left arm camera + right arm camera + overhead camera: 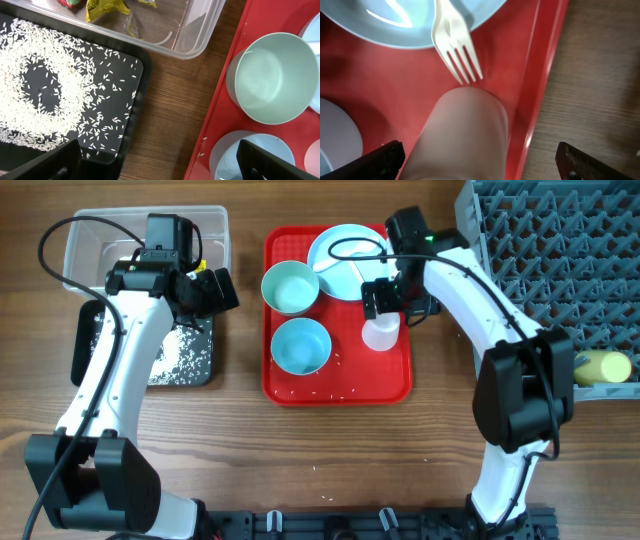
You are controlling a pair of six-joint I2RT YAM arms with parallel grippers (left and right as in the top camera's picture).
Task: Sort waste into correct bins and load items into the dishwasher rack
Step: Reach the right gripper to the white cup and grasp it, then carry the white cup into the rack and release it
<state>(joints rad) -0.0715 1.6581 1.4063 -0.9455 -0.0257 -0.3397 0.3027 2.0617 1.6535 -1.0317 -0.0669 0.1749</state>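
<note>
- Clear bin [216, 228], ahead of the left gripper [214, 290]: holds yellow wrapper [105, 8] and red wrapper [70, 2]; the rest of its contents is hidden by the arm.
- Black bin [131, 105], touching the clear bin, just beside and below the left gripper: rice [42, 85] spread in a rough ring inside.
- Left gripper released, fingers [50, 164] wide apart with nothing between them. It hovers over the bare table [250, 450] strip between black bin and tray [285, 387].
- Red tray, on the other side of the left gripper: far bowl [290, 285] and near bowl [300, 345], both upright and close together. A few loose grains [322, 391] lie at the tray's near edge.
- Plate [338, 252] at the tray's far end, ahead of the right gripper [384, 302]. Fork [454, 42] lies with its handle on the plate and its tines off the rim, pointing at the white cup [465, 135].
- White cup on the tray, right under the right gripper, near the tray's edge.
- Right gripper released, jaws spread wide either side of the cup, not touching it.
- Rack [560, 240], beside the right arm: grey pegs; I cannot tell what is loaded.
- Yellow cup [603, 367] on its side at the rack's near edge.
- Wooden table, with stray grains [320, 470] near the front.
</note>
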